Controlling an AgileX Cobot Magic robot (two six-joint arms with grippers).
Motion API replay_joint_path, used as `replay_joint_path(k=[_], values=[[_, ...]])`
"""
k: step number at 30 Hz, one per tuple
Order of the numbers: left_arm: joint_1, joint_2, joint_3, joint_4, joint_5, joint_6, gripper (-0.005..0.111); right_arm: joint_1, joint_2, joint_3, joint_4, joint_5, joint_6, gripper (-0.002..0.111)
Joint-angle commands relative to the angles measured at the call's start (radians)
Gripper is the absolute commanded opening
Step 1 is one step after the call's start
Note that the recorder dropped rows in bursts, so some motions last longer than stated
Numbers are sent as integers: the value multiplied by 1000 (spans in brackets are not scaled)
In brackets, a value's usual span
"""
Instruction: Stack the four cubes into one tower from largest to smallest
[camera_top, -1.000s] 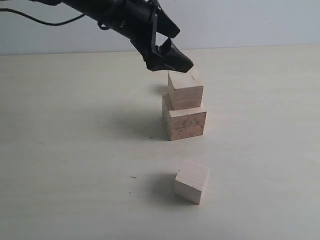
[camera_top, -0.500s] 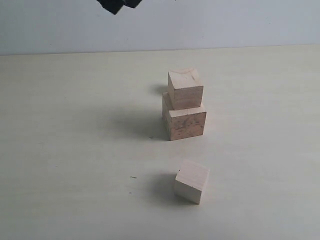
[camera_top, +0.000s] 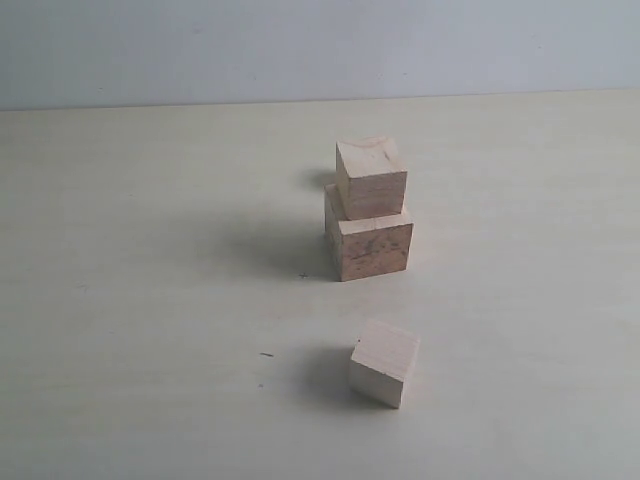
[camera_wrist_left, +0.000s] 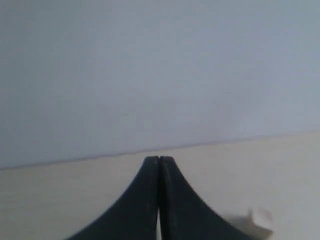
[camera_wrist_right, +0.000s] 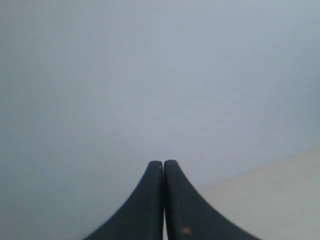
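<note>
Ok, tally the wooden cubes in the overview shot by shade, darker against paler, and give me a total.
Darker brown cube: 1
Paler cubes: 2
Total: 3 cubes in view

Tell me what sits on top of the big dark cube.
A smaller, paler cube rests on the dark cube, its own top bare. It covers most of the dark cube's top face, so that surface is hidden.

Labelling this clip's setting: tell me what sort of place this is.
Probably a lab test bench: a plain pale tabletop, a blank wall behind it, and only a two-cube wooden tower and one loose cube on it.
</note>
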Motion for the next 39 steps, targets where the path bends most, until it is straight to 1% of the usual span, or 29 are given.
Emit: replay_joint_path(k=[1, 2, 4, 6, 8, 9, 10, 12, 13, 14, 15, 16, 17, 20, 22, 23, 24, 26, 28, 30, 31, 33, 34, 37, 39], values=[[54, -212, 257, -17, -289, -51, 0, -6, -6, -32, 119, -213, 237, 0], [54, -268, 336, -33, -360, -74, 0, -6, -6, -55, 96, -216, 274, 0], [46, -347, 444, -44, -429, -120, 0, -6, 25, -113, 44, -250, 351, 0], [42, -428, 536, -47, -474, -128, 0, -6, 92, -184, 8, -314, 371, 0], [42, -500, 632, -49, -502, -128, 0, -6, 218, -282, -44, -399, 366, 0], [42, -526, 663, -49, -502, -128, 0, -6, 294, -328, -68, -410, 366, 0], [42, -560, 699, -49, -494, -128, 0, -6, 378, -403, -129, -400, 366, 0], [42, -616, 760, -71, -490, -130, 0, -6, 549, -499, -274, -391, 366, 0], [42, -647, 792, -92, -490, -140, 0, -6, 676, -569, -424, -382, 366, 0], [42, -678, 821, -109, -476, -155, 0, -6, 766, -617, -532, -366, 366, 0], [42, -703, 843, -115, -461, -169, 0, -6, 859, -680, -662, -333, 366, 0], [42, -736, 869, -117, -440, -174, 0, -6, 997, -754, -765, -233, 371, 0], [42, -769, 894, -117, -413, -172, 0, -6, 1089, -839, -832, -127, 382, 0], [42, -862, 959, -115, -343, -170, 0, -6, 1409, -1107, -856, 344, 432, 0], [42, -908, 990, -115, -312, -170, 0, -6, 1605, -1301, -816, 601, 373, 0], [42, -929, 1002, -112, -288, -170, 0, -6, 1689, -1378, -779, 682, 302, 0], [42, -944, 1012, -98, -267, -170, 0, -6, 1762, -1470, -696, 771, 202, 0], [42, -963, 1022, -58, -223, -170, 0, 0, 1870, -1630, -424, 920, -53, 0], [42, -970, 1022, -20, -164, -170, 0, 0, 1968, -1785, -91, 1081, -382, 0], [42, -970, 1022, -9, -132, -170, 0, 0, 2041, -1903, 158, 1214, -621, 0], [42, -970, 1022, -9, -130, -170, 0, 6, 2075, -1948, 261, 1250, -705, 0], [42, -970, 1022, -9, -130, -172, 0, 19, 2131, -2008, 381, 1250, -760, 0], [42, -970, 1022, -9, -127, -172, 0, 35, 2155, -2035, 397, 1236, -770, 0], [42, -970, 1022, -11, -126, -172, 0, 92, 2215, -2087, 365, 1198, -834, 0], [42, -970, 1022, -13, -126, -172, 0, 123, 2255, -2100, 370, 1182, -893, 4]])
